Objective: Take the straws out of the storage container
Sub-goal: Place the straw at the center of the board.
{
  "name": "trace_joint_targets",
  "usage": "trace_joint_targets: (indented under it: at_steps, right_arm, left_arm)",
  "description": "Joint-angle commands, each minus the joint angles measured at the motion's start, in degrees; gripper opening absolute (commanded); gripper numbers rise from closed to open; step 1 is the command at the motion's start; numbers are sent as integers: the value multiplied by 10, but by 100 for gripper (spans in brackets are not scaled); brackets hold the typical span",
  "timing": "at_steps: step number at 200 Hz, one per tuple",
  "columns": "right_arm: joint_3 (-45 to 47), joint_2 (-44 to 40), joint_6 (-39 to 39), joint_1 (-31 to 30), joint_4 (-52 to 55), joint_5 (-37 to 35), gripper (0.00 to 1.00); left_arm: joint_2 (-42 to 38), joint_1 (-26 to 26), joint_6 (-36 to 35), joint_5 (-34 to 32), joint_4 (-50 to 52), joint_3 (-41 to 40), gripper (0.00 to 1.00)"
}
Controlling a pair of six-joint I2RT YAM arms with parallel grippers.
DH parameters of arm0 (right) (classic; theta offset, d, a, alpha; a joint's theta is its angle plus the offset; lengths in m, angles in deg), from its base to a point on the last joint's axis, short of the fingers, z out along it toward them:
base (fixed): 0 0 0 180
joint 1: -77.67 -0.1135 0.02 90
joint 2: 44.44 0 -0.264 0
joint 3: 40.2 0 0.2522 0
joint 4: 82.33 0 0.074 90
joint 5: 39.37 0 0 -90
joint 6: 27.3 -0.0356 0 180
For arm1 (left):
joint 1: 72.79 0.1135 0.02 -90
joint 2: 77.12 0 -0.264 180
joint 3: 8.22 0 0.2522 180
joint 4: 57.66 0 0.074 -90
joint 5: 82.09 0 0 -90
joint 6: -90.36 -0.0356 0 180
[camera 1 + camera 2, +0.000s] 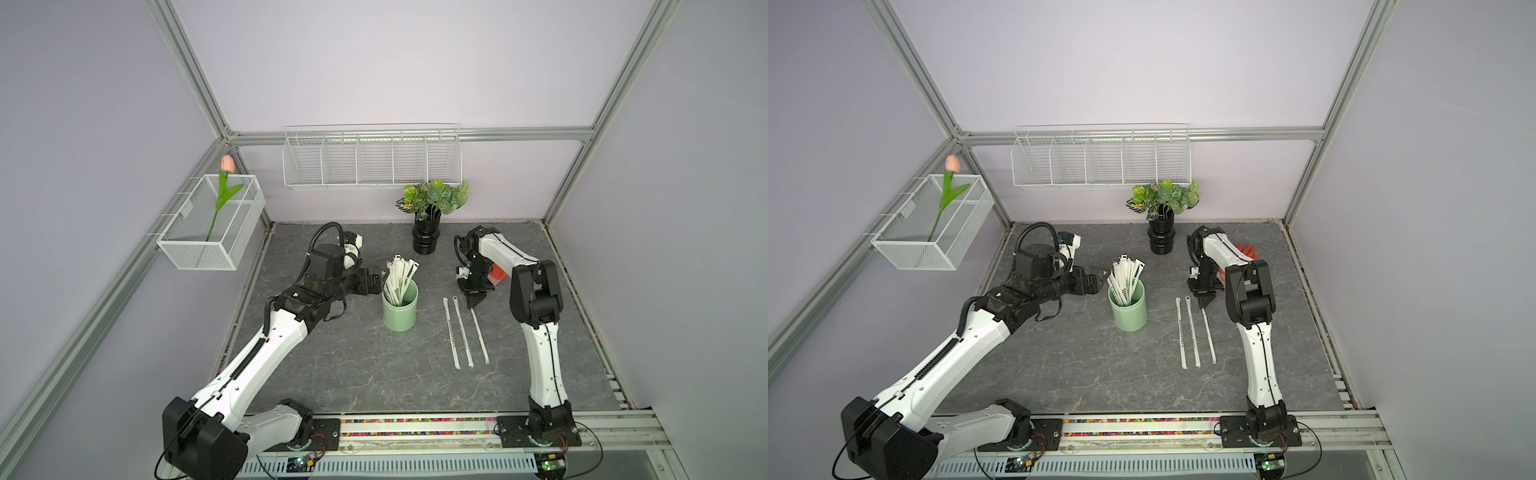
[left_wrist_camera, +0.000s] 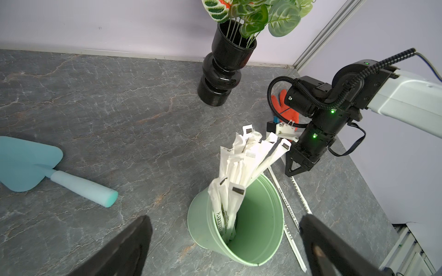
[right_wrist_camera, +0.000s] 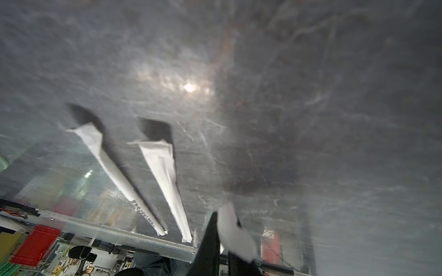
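Left arm [image 1: 266,349] extends beside cup [image 1: 400,318], jaws released; downturned right jaws clench straw [image 1: 480,336].

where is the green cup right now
In both top views the mint-green cup stands mid-table, in front of the black vase, with three straws lying flat toward the right arm.

Orange glove [image 2: 292,115] mostly behind the right arm [image 2: 406,95]; third straw [image 3: 235,229] blurred between the jaws.
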Motion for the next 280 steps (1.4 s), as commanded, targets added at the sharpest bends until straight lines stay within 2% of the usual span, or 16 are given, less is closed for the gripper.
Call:
trace_joint_targets:
  at_steps: [1, 129, 151, 173, 192, 225, 252, 267, 280]
  right_arm:
    - [-3, 8, 4, 4, -2, 7, 11]
    - [10, -26, -11, 7, -11, 2, 22]
    - [32, -74, -19, 7, -38, 4, 23]
    - [66, -159, -23, 3, -87, 18, 26]
    - [115, -254, -13, -18, -162, 46, 32]
    - [200, -407, -42, -68, -308, 39, 42]
    - [256, -478, -67, -118, -400, 39, 49]
    - [276, -491, -91, -139, -434, 52, 47]
    - [292, -492, -107, -164, -462, 35, 46]
  left_arm:
    - [3, -2, -6, 7, 3, 11, 100]
    - [1, -2, -7, 7, 4, 12, 100]
    - [-2, -2, -7, 5, 4, 12, 100]
    - [-4, -2, -7, 6, 3, 11, 100]
    - [-4, -2, -6, 5, 1, 10, 100]
    - [-7, -2, -6, 2, -2, 7, 100]
    - [-8, -2, -6, 0, -5, 4, 100]
    - [-7, -2, -6, 1, -5, 4, 100]
    - [-6, -2, -6, 2, -6, 4, 100]
